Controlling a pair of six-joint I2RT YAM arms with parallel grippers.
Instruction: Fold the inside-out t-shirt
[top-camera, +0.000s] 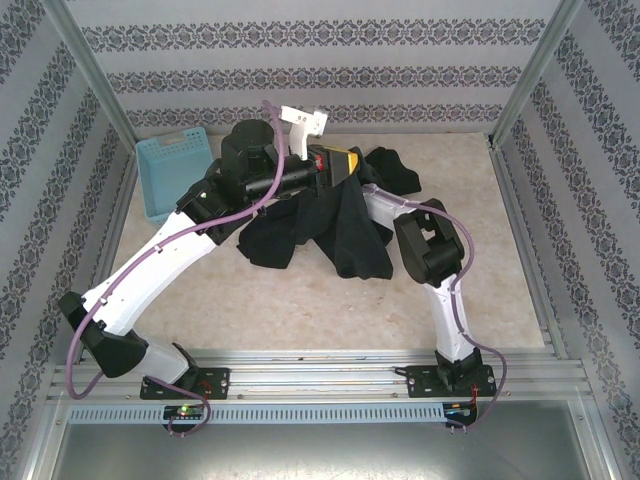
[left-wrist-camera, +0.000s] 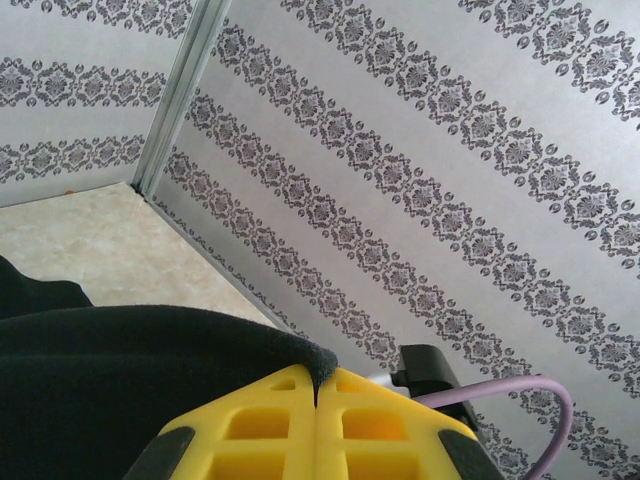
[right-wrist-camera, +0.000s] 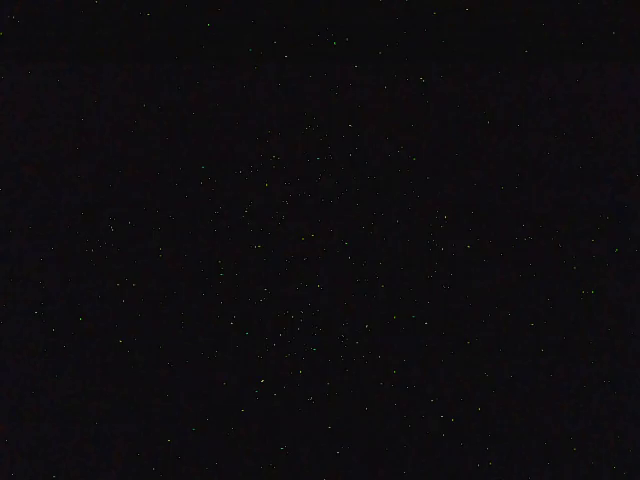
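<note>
One plain black floppy t-shirt, judged light and limp, pinched in the left hand; right hand's state cannot be told; probably best gripped at hems.

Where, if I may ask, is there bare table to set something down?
Bare table lies between the left arm and right arm, from the t-shirt to the near rail; more lies right of the right arm. The far middle is crowded with shirt and arms; the basket fills the far left.
</note>
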